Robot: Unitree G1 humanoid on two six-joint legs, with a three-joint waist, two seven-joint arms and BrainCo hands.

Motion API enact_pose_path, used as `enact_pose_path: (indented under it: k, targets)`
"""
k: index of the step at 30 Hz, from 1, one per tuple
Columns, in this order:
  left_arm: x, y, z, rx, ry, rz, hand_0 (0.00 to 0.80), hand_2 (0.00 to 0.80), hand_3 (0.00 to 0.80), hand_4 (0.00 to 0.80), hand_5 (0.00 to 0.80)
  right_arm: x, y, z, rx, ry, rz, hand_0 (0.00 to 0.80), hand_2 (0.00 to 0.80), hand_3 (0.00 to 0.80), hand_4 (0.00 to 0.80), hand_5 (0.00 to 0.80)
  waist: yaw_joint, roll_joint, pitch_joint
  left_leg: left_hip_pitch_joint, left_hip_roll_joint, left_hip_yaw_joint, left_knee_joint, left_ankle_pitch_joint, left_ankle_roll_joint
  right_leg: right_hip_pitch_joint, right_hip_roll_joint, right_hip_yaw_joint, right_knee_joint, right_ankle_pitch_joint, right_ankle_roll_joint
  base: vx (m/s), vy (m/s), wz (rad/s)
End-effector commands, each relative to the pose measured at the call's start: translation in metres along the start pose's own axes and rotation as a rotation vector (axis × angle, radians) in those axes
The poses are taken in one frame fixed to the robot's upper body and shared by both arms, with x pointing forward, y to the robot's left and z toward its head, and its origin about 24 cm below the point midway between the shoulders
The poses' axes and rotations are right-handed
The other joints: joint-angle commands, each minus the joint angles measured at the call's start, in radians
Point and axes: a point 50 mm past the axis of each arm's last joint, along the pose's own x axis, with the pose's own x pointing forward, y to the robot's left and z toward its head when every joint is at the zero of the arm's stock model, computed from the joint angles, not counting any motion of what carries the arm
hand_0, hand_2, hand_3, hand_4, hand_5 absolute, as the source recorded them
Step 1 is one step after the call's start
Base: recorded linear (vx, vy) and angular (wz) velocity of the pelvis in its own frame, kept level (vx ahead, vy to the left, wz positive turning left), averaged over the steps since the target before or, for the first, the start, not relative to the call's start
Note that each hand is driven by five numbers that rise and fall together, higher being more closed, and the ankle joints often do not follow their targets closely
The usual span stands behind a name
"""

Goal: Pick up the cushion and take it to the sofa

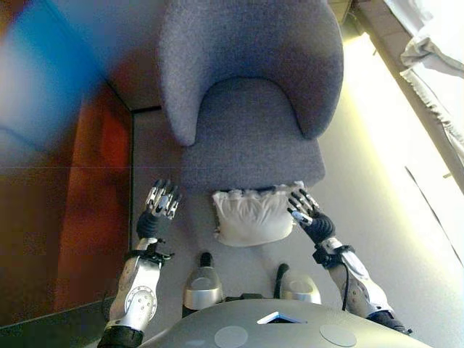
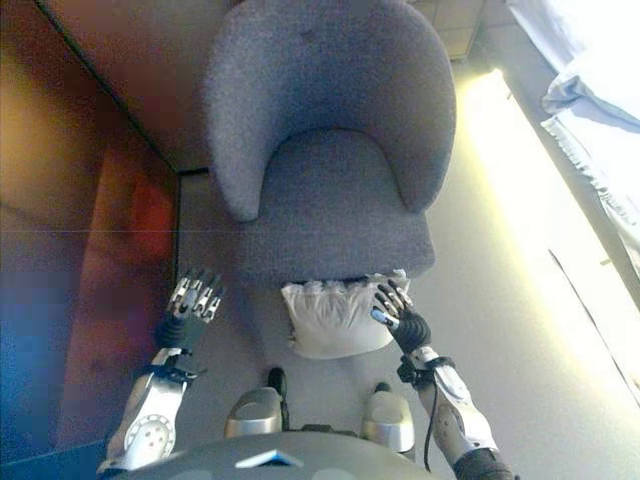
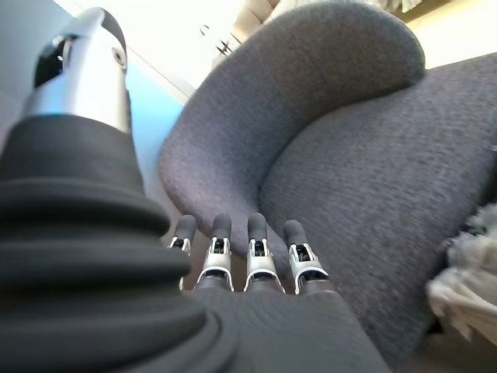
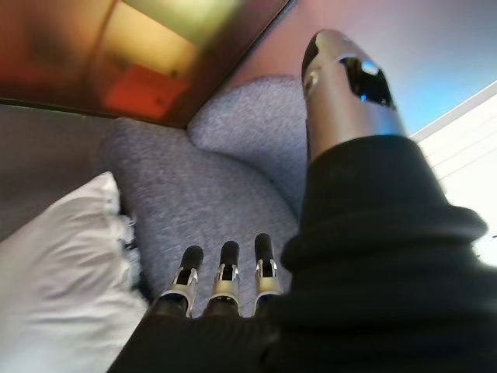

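A white ruffled cushion [image 1: 250, 216] lies on the floor against the front edge of a grey armchair [image 1: 250, 94]. It also shows in the right wrist view [image 4: 62, 264]. My right hand [image 1: 308, 212] is open with straight fingers, at the cushion's right edge, touching or just beside it. My left hand [image 1: 161, 203] is open and empty, a little left of the cushion, by the chair's front left corner. The left wrist view shows its fingers [image 3: 248, 256] straight before the chair's seat [image 3: 373, 186].
A reddish-brown wall or cabinet [image 1: 80, 210] runs close along the left. Pale floor [image 1: 384, 188] stretches to the right, with white cloth [image 1: 435, 51] at the far right edge.
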Motion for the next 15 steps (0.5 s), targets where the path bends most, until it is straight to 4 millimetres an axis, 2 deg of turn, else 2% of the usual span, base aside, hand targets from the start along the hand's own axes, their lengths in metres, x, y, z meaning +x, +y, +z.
enact_pose_path:
  k: [1,3,4,6,7,9,12,14,15]
  targets:
    - [0.002,-0.008,0.027,0.057,-0.086,-0.069,0.000,0.000,0.000,0.000,0.000,0.002,0.016,0.008,0.028,-0.076,0.062,0.000,0.000,0.000,0.000,0.000,0.037,-0.046,-0.041,-0.179,-0.075,-0.015,0.002,0.051,0.075,0.058,-0.071,-0.010,0.069,0.006,0.026,0.265,0.173,0.10]
    - [0.003,-0.008,0.030,0.067,-0.089,-0.061,0.000,0.000,0.000,0.000,0.000,0.003,0.018,0.007,0.009,-0.080,0.071,0.000,0.000,0.000,0.000,0.000,0.043,-0.057,-0.052,-0.160,-0.104,-0.008,-0.007,0.037,0.102,0.052,-0.119,-0.011,0.116,0.091,0.039,0.219,0.211,-0.12]
    - [0.003,-0.009,0.029,0.076,-0.085,-0.075,0.000,0.000,0.000,0.000,0.000,0.006,0.021,0.007,0.024,-0.087,0.080,0.000,0.000,0.000,0.000,0.000,0.047,-0.059,-0.059,-0.144,-0.119,-0.003,-0.013,0.026,0.123,0.038,-0.150,-0.009,0.179,0.153,0.038,0.191,0.250,-0.29]
    - [0.004,-0.012,0.028,0.112,-0.072,-0.101,0.000,0.000,0.000,0.000,0.000,0.006,0.023,0.006,0.044,-0.098,0.069,0.000,0.000,0.000,0.000,0.000,0.047,-0.053,-0.067,-0.116,-0.141,0.007,-0.017,0.000,0.156,-0.009,-0.189,0.000,0.332,0.218,0.032,0.195,0.296,-0.34]
    - [0.003,-0.012,0.027,0.132,-0.060,-0.111,0.000,0.000,0.000,0.000,0.000,0.006,0.022,0.005,0.053,-0.098,0.050,0.000,0.000,0.000,0.000,0.000,0.044,-0.051,-0.068,-0.098,-0.158,0.006,-0.015,-0.015,0.171,-0.054,-0.203,0.021,0.431,0.242,0.026,0.187,0.282,-0.36]
    - [0.002,-0.011,0.025,0.138,-0.046,-0.113,0.000,0.000,0.000,0.000,0.000,0.004,0.022,0.002,0.057,-0.090,0.036,0.000,0.000,0.000,0.000,0.000,0.037,-0.046,-0.065,-0.074,-0.172,0.006,-0.011,-0.030,0.180,-0.109,-0.213,0.037,0.488,0.266,0.018,0.187,0.190,-0.21]
    - [0.000,-0.007,0.029,0.131,-0.061,-0.091,0.000,0.000,0.000,0.000,0.000,0.003,0.024,-0.002,0.048,-0.069,0.061,0.000,0.000,0.000,0.000,0.000,0.032,-0.049,-0.054,-0.048,-0.164,0.018,-0.014,-0.038,0.166,-0.144,-0.203,0.012,0.361,0.264,0.013,0.171,-0.028,-0.17]
    - [0.000,-0.003,0.033,0.130,-0.080,-0.076,0.000,0.000,0.000,0.000,0.000,0.004,0.026,-0.002,0.046,-0.060,0.074,0.000,0.000,0.000,0.000,0.000,0.025,-0.061,-0.038,-0.032,-0.150,0.024,-0.015,-0.046,0.150,-0.160,-0.180,0.002,0.196,0.260,0.022,0.169,-0.200,-0.19]
    - [0.000,-0.001,0.036,0.137,-0.089,-0.070,0.000,0.000,0.000,0.000,0.000,0.006,0.026,0.000,0.049,-0.062,0.082,0.000,0.000,0.000,0.000,0.000,0.020,-0.080,-0.029,-0.021,-0.149,0.034,-0.017,-0.063,0.143,-0.175,-0.174,0.001,0.080,0.286,0.042,0.138,-0.212,-0.39]
